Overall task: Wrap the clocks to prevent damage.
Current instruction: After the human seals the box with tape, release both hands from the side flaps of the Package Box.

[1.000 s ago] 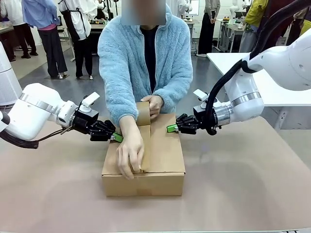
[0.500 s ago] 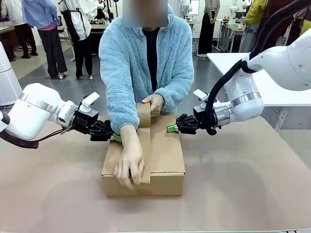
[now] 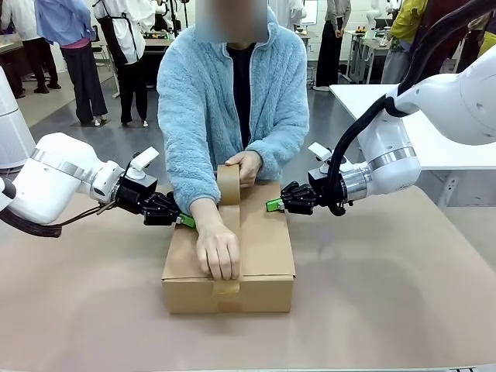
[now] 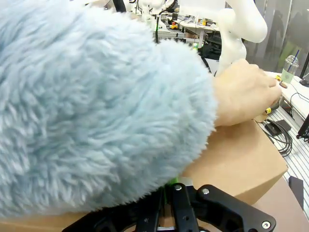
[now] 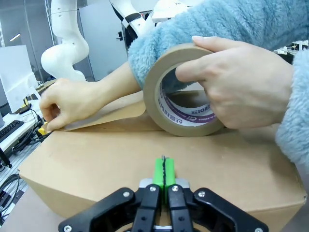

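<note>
Left gripper (image 3: 184, 220) reaches over the left edge of the cardboard box (image 3: 263, 248) top, green pads pressed together, pinching nothing; in the left wrist view its fingers (image 4: 166, 193) sit under a fluffy blue sleeve (image 4: 96, 106), whether touching it cannot be told. The box lies closed, mid-tabletop, somewhat toward the far edge. The clocks cannot be seen; whether they lie inside the box cannot be told. Person at the far edge, leaning over the box. One hand (image 3: 218, 252) presses a strip of brown tape (image 3: 229, 221) down at the near edge of the box top, strip end folded over the front face. The strip runs along the middle of the top, from the near edge back to the tape roll (image 3: 229, 184). The other hand (image 3: 246, 164) holds the roll upright at the far edge of the box, roll resting on the box top in the right wrist view. Right gripper (image 3: 274, 205) reaches over the right edge of the box top, pads pressed together, holding nothing; its fingers (image 5: 164, 174) point across the box top, toward the roll.
</note>
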You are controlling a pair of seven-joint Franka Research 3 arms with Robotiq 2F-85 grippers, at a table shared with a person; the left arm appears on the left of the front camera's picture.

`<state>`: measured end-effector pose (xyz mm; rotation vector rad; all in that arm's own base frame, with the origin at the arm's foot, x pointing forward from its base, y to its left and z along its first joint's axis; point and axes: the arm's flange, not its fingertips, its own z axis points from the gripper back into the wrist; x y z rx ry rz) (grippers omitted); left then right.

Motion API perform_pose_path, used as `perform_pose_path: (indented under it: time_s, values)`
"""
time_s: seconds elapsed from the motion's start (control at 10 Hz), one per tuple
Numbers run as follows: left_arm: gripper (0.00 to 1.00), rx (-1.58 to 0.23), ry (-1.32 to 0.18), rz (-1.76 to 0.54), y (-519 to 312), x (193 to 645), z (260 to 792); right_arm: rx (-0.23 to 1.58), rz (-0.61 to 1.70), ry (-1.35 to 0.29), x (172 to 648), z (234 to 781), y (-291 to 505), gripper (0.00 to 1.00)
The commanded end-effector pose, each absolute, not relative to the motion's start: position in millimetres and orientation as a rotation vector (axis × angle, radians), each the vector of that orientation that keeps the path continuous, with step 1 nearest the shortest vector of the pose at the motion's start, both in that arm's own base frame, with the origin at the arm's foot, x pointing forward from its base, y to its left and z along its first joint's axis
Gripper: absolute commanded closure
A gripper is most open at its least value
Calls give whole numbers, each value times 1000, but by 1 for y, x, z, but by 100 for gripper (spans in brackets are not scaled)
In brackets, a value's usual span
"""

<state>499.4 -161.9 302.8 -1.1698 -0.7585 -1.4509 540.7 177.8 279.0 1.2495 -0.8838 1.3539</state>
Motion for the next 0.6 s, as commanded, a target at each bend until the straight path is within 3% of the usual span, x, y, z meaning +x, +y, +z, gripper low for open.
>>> perform_pose_path:
  time_s: [0.0, 0.5]
  values:
    - [100, -1166, -757, -1448, -163, 502, 299, 1225, 1348, -886, 539, 277, 179, 99]
    - [100, -1166, -757, -1448, -163, 502, 299, 1225, 1348, -886, 539, 277, 179, 99]
